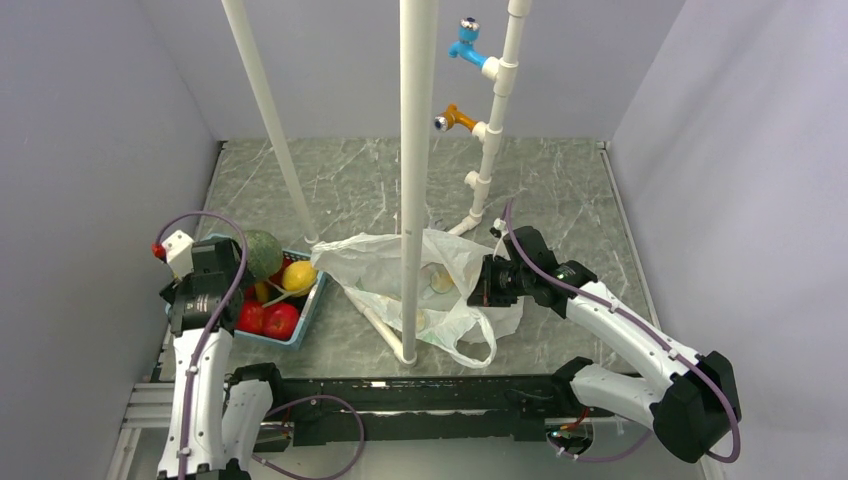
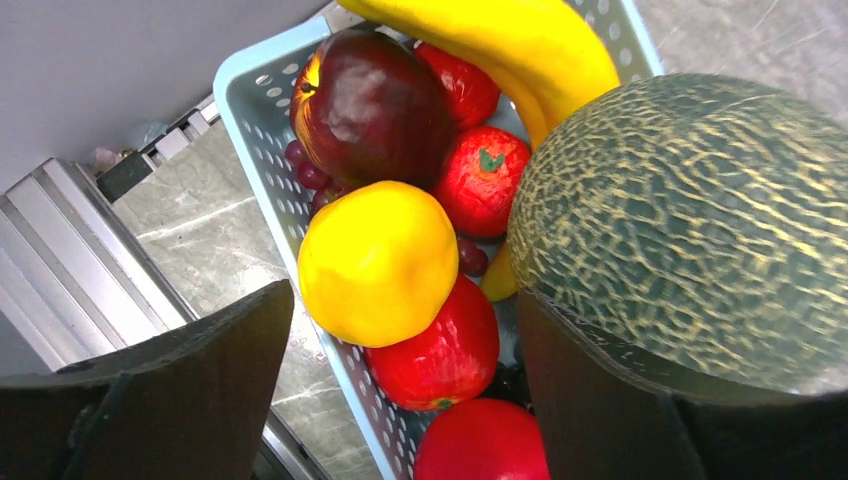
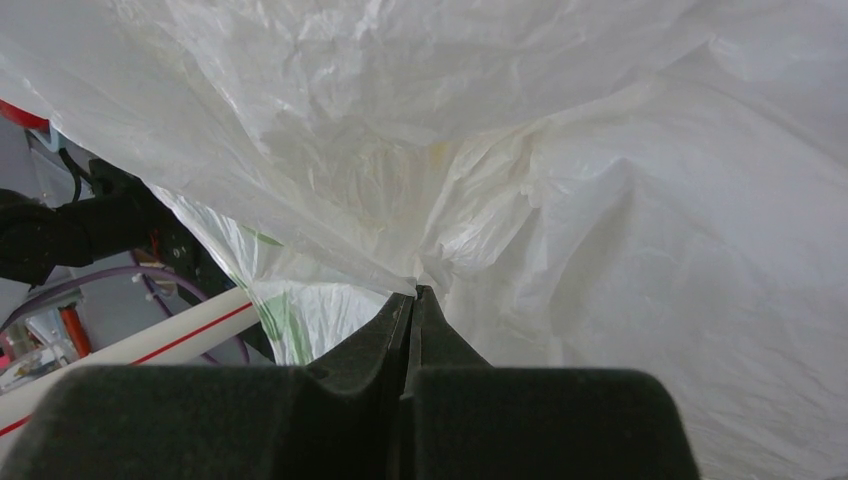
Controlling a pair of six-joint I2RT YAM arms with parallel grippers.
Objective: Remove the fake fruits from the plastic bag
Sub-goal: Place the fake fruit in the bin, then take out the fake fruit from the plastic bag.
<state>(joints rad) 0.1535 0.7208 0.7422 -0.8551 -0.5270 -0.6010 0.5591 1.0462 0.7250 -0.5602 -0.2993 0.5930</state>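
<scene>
Your fake fruits [image 1: 280, 320] are piled in the light-blue basket [image 2: 255, 130] on the left side of the table [image 1: 560, 190]. The big green melon [image 2: 690, 220] sits on top, at the far end of the basket. A round yellow fruit [image 2: 378, 262] lies in the middle of the pile. Around it you can see a dark red apple [image 2: 365, 105], a banana [image 2: 520, 45], bright red apples [image 2: 445, 350] and a few dark grapes [image 2: 310, 170].

The plastic bag [image 1: 450, 265] lies crumpled in the middle of the table, just beside the basket on its right. One loop handle [image 1: 478, 352] lies toward the near edge of the table. Through the thin skin you can make out pale round shapes [image 1: 440, 280], but you cannot tell what they are. A tall white pole [image 1: 415, 150] stands in front of the bag in the top view.

Your left gripper [image 2: 405, 300] hangs over the basket with its fingers spread wide. The melon touches one finger, and the other finger is well apart from it, out past the basket's side wall. It has hold of nothing.

Your right gripper [image 3: 412, 292] is at the right side of the bag. Its fingers are pressed tight together, and a fold of the bag is pinched between the tips.

Behind the bag stands a white pipe [image 1: 495, 120] with a blue peg [image 1: 465, 45] and an orange peg [image 1: 455, 118] on it
</scene>
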